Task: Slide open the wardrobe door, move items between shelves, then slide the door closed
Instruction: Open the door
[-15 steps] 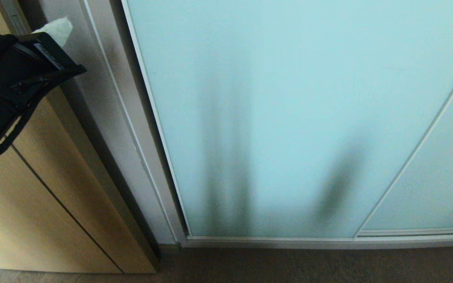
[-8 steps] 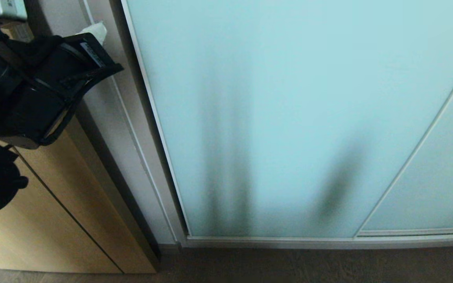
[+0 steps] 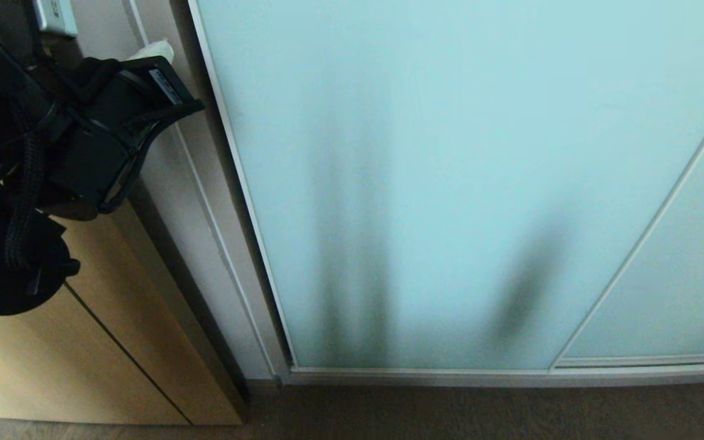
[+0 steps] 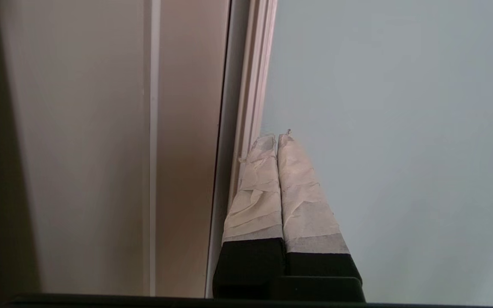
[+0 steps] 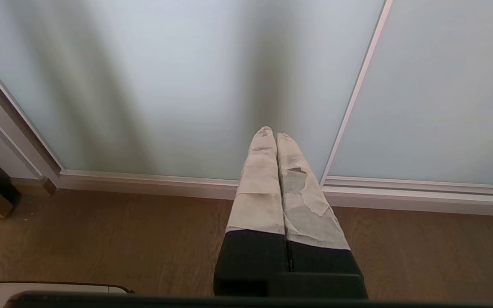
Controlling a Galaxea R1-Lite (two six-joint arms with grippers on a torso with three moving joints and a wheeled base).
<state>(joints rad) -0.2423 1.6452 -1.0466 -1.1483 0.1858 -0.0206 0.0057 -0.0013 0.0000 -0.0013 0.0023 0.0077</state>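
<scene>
sliding wardrobe door (image 3: pixel 450 183): frosted pale aqua glass in a slim white-silver frame, closed, filling the head view from about 11 o'clock round to 4 o'clock. its left frame edge (image 3: pixel 242 201) runs down to the bottom rail at about 6 o'clock. two dark vertical smudges show through the glass low in the panel. a second aqua panel (image 3: pixel 676 275) sits at 3 to 4 o'clock, behind a thin white strip.

left gripper (image 4: pixel 277 139): raised at 10 o'clock in the head view, black body in front of the pale wall strip (image 3: pixel 162 201) beside the door. in the left wrist view its two tape-wrapped fingers (image 4: pixel 255 192) are pressed together with nothing between them; tips lie right at the door's left frame edge, one finger over the frame, the other over the glass. whether the tips touch the door cannot be told.

right gripper (image 5: pixel 271 130): not in the head view. the right wrist view shows its taped fingers (image 5: pixel 259 188) together, empty, pointing at the lower part of the aqua glass, above the brown floor (image 5: pixel 101 239).

tan wood-grain cabinet (image 3: pixel 83 354) at 8 o'clock, left of the wall strip. shelves and black bundle not visible, door still shut.
</scene>
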